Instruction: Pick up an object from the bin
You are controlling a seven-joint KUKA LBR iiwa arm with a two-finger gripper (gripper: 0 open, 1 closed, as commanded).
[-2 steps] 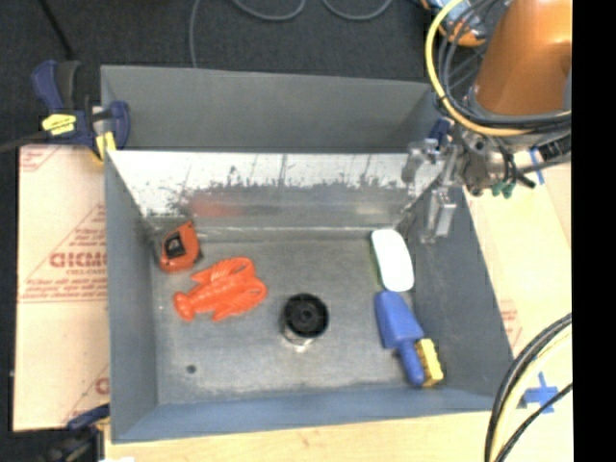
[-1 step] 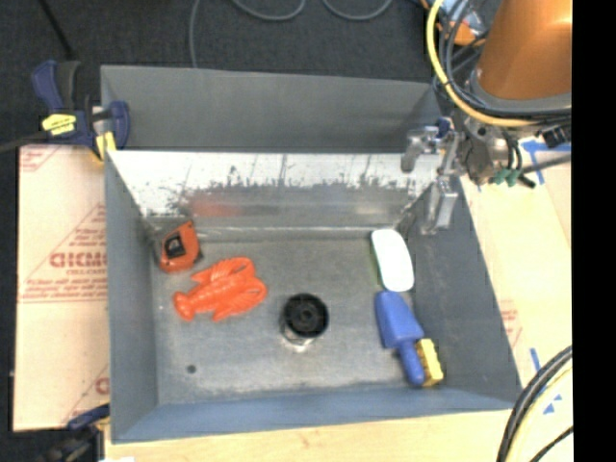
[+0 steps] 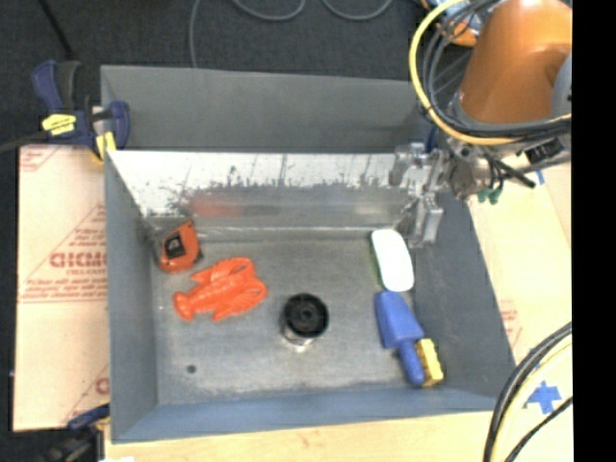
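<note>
The tool (image 3: 424,198) hangs at the right end of the back wall of the grey metal bin (image 3: 289,378), just behind the white oval plastic object (image 3: 393,261) (the nearest thing to it). If it is apart or together, one cannot tell. The step seems to be the approach. The next move probably calls for lowering over that object, clear of the blue plastic piece with a yellow end (image 3: 402,335).
</note>
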